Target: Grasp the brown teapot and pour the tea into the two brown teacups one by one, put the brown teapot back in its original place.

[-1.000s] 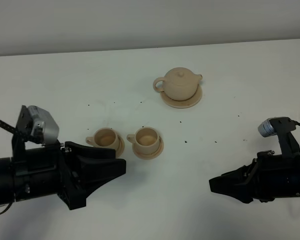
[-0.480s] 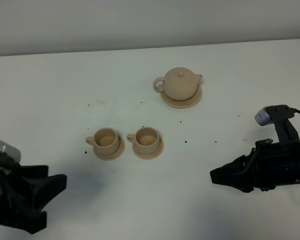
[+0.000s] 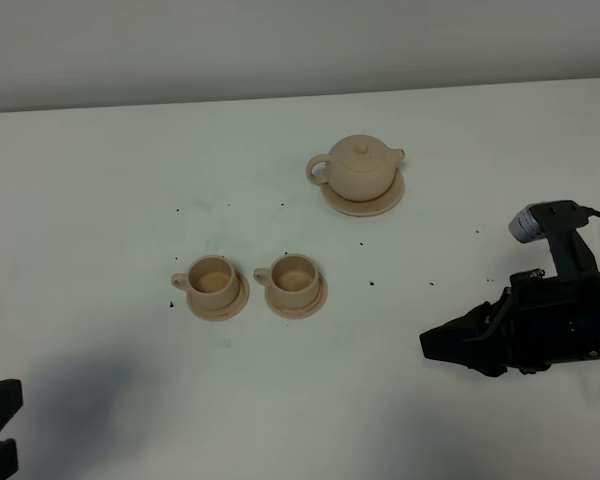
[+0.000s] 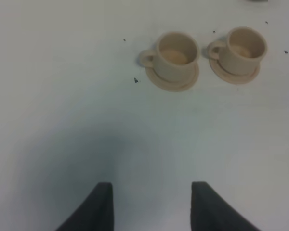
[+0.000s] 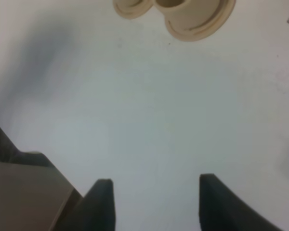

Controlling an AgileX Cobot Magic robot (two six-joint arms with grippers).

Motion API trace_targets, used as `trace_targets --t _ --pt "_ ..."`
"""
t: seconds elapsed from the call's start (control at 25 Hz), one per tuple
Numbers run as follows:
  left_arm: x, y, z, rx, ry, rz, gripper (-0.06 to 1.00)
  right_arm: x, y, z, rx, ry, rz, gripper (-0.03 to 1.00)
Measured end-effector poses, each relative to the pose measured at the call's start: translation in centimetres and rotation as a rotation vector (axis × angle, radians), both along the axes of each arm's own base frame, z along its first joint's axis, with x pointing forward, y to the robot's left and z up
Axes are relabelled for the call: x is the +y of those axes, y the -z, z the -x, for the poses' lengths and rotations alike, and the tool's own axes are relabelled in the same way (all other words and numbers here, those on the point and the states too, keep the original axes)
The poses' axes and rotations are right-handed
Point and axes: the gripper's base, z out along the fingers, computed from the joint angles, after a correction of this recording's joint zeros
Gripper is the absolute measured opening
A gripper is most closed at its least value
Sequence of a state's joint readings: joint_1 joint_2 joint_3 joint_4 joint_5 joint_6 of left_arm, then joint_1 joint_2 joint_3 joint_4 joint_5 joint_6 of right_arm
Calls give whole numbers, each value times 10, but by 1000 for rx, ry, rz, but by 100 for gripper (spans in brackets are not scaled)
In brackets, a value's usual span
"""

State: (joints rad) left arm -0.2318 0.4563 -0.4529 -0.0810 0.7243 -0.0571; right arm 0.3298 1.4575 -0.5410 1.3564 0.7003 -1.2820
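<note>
The brown teapot (image 3: 358,168) stands upright with its lid on, on its round saucer, the original place (image 3: 376,207), at the back of the table. The two brown teacups (image 3: 212,279) (image 3: 293,277) sit side by side on their saucers nearer the front. They also show in the left wrist view (image 4: 175,52) (image 4: 244,44). My left gripper (image 4: 151,204) is open and empty, well short of the cups, and only its tips show at the lower left corner of the exterior view (image 3: 8,425). My right gripper (image 3: 432,347) is open and empty, front right of the cups and far from the teapot.
The white table (image 3: 100,180) carries small dark specks around the cups. In the right wrist view one cup on its saucer (image 5: 197,14) is cut off by the frame edge, and a dark blurred shape (image 5: 24,192) fills one corner.
My left arm has pulled back to the lower left, almost out of the exterior view. My right arm has hardly moved. The teapot and cups have not moved.
</note>
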Motion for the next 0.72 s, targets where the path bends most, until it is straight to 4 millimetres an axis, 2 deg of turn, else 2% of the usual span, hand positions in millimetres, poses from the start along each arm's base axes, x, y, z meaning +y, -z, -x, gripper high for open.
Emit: trace_targets --t 0.28,0.48,0.72 --pt "7 -9 17 -76 -6 -23 42 0 0 0 -1 -2 2 43" --pt "10 -15 30 -12 0 -43 42 0 0 0 -1 -4 4 43" --pt "12 -5 37 102 4 -73 42 0 0 0 -1 -4 4 43"
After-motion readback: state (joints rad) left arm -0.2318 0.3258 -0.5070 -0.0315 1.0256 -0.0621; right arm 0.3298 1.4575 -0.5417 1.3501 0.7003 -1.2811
